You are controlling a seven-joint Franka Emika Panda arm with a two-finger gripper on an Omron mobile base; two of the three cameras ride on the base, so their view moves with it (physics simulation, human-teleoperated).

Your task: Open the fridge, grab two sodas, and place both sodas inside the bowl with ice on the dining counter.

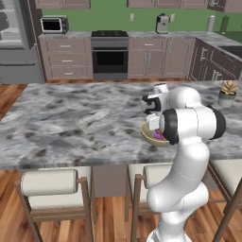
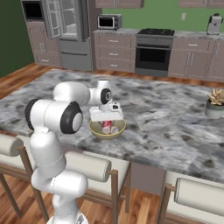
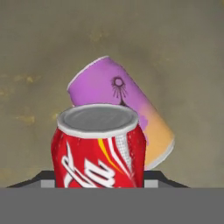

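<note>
Over the bowl (image 2: 107, 130) on the dining counter (image 2: 166, 118), the gripper (image 2: 106, 117) points straight down, its jaws clamped on the red can (image 3: 99, 148). In the hand view this can shows mostly its side to the camera, long axis across the gripper and running up the picture, its grey lid uppermost in that view. It is red with white and yellow swirls.

At 1 o'clock behind it, the purple can (image 3: 120, 109) lies on its side on the tan bowl floor, long axis running from 10 o'clock to 4 o'clock. Its body is magenta with a small dark mark, fading to orange at the 4 o'clock end, with pale rims.

In the right base view both cans show inside the bowl, below the hand. The bowl sits near the counter's stool-side edge, above the stools (image 2: 89, 168). Open marbled surface extends on the other sides; a potted plant (image 2: 215, 104) stands well apart at 3 o'clock. The fridge (image 2: 65, 33) stands at the far wall.
</note>
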